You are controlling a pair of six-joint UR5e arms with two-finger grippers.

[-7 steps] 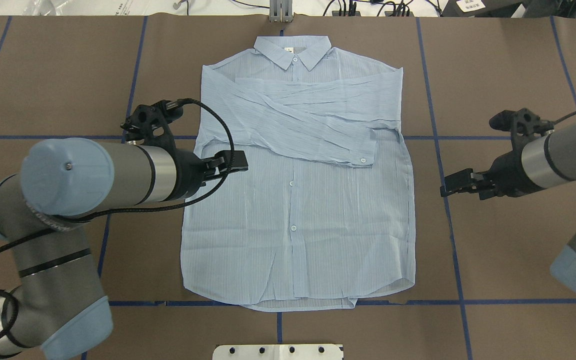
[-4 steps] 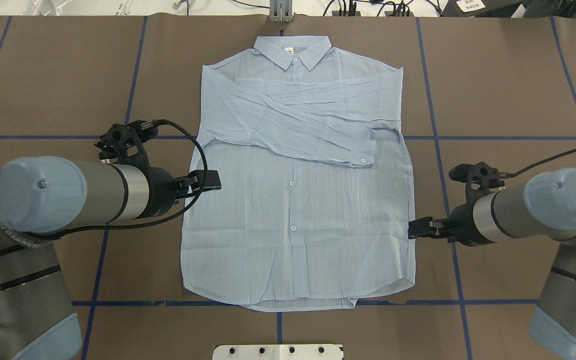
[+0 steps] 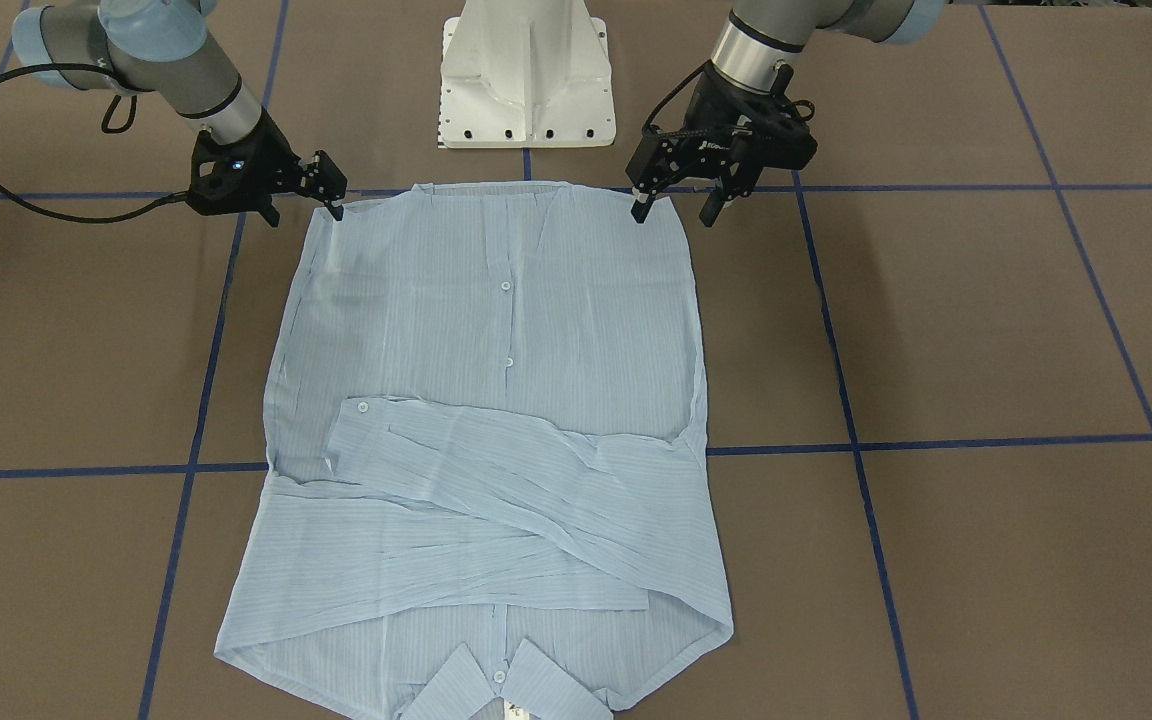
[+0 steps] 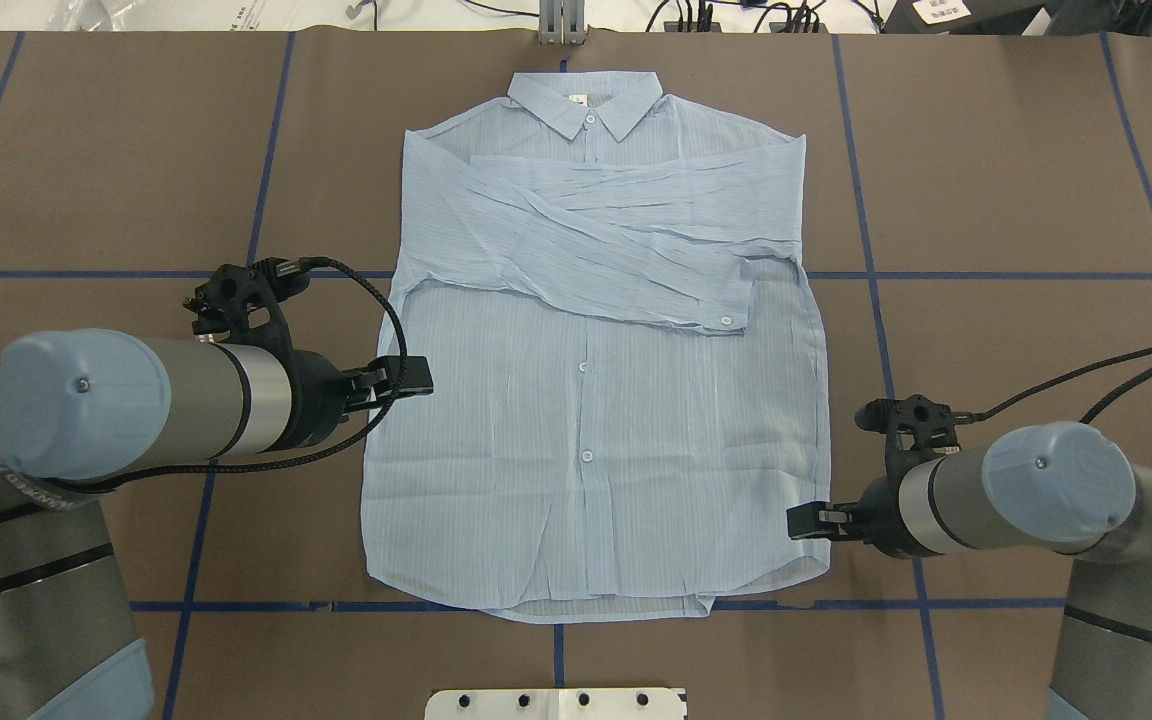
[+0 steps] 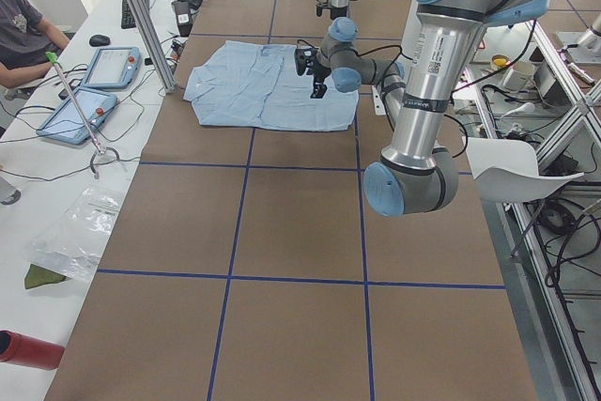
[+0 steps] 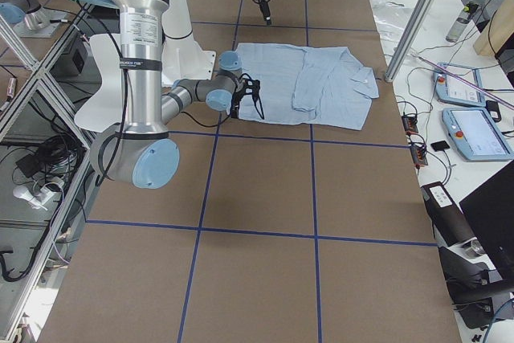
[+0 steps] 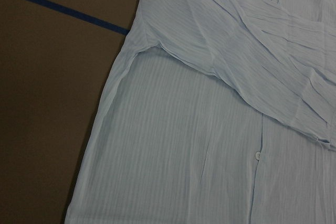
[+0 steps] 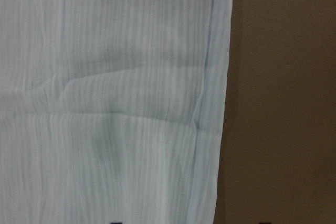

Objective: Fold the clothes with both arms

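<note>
Table: flat top under matt brown sheeting, ruled into large squares with blue tape.
Shirt: pale blue, thin, finely striped cloth. It lies flat and front-up in the middle of the table, with the hem towards the robot. Both sleeves are folded across the chest, overlapping in long creases.
Left arm: silver-grey tube with light blue joint caps, reaching in beside the shirt's left edge.
Right arm: same build, low at the shirt's right edge near the hem.
Left claw: black, two fingers spread apart, holding nothing, raised over the middle of the shirt's left edge.
Right claw: black, fingers apart and empty, at the right hem corner; contact cannot be told.
Collar: pointed, on the far side.
Buttons: small, white, round.
</note>
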